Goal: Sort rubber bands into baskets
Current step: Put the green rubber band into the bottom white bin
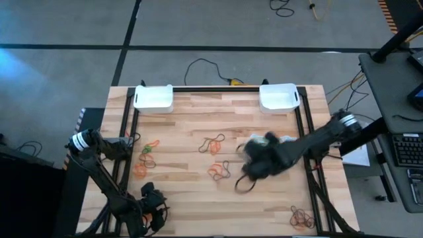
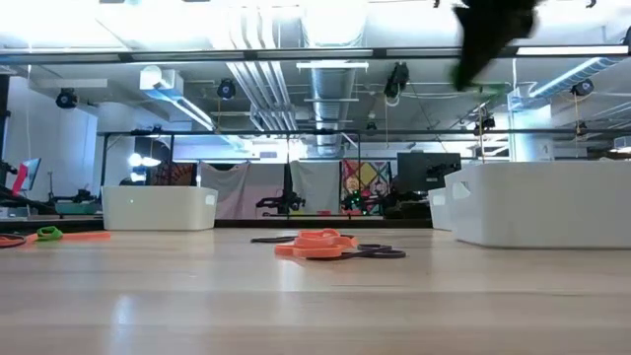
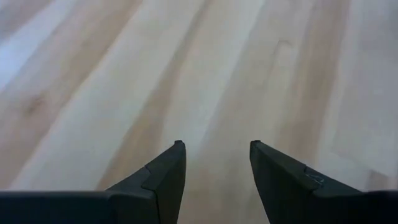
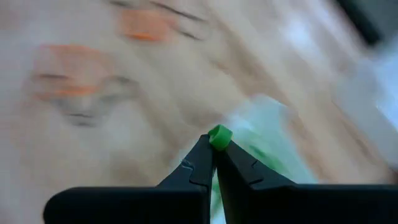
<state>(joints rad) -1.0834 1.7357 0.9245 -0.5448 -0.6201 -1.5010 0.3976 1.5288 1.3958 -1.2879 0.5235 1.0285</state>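
Observation:
Orange, green and dark rubber bands lie in small heaps on the wooden table (image 1: 149,153) (image 1: 213,143) (image 1: 219,172) (image 1: 301,217). Two white baskets (image 1: 153,98) (image 1: 278,97) stand at the far edge. My right gripper (image 4: 216,149), blurred over the table's middle right (image 1: 256,160) and high above it in the low view (image 2: 493,35), is shut on a green rubber band (image 4: 219,137). My left gripper (image 3: 214,155) stands open over bare wood at the near left corner (image 1: 153,210), with nothing between its fingers. My right gripper pinches a green rubber band between its two fingertips; a small bit of it (image 4: 219,133) sticks out past the tips. The fingers slant down toward the table. A green blur runs on beyond the fingers; how the rest of the band hangs cannot be told.
A white thing (image 1: 285,139), partly hidden by the right arm, lies at the right. A dark loop (image 1: 246,185) lies near the right gripper. Black frame rails (image 1: 125,152) (image 1: 305,152) run along both sides. In the low view, orange and dark bands (image 2: 325,245) lie mid-table between the baskets (image 2: 160,209) (image 2: 542,202).

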